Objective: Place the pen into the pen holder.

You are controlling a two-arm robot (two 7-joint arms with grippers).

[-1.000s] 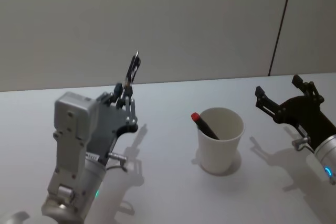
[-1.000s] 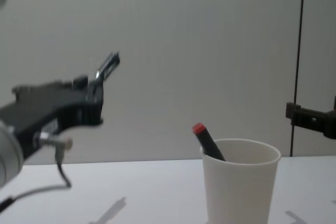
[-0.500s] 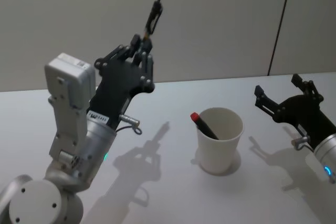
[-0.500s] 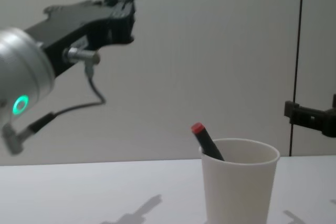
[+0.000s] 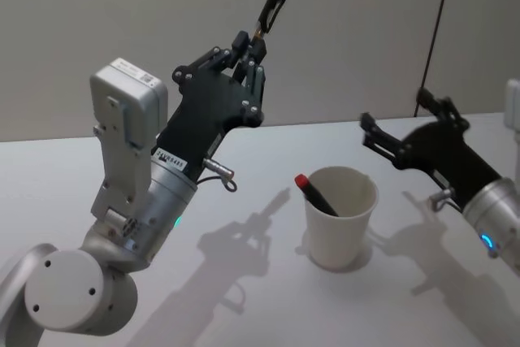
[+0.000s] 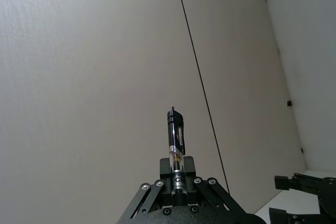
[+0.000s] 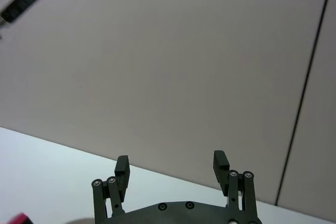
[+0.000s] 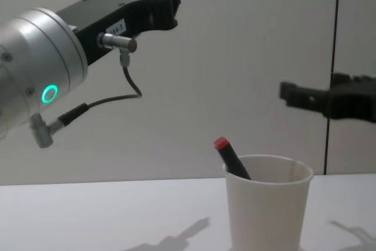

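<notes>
Ok, white table [image 5: 49,176] spans the scene. The left gripper [image 5: 253,58] is raised high over the table's left half and angled up and away from the robot. Its fingers are clamped on the lower barrel of the pen [image 5: 272,2]. In the left wrist view the same gripper [image 6: 177,178] has the pen [image 6: 174,140] standing straight out from between the fingers, clip end outermost.

The right gripper [image 5: 396,111] hangs over the right side of the table, fingers spread wide with nothing between them. The right wrist view confirms this [image 7: 171,162]. In the chest view it [image 8: 305,95] sits above rim height, to the right of the cup.

The pen holder [image 5: 341,217] stands upright on the table, right of the middle and well back from the far edge, between the two grippers. The held pen is up and left of it, well apart and not over the opening.

A red-capped marker [image 5: 315,193] leans inside the holder against its left wall, cap sticking out above the rim [image 8: 222,143].
</notes>
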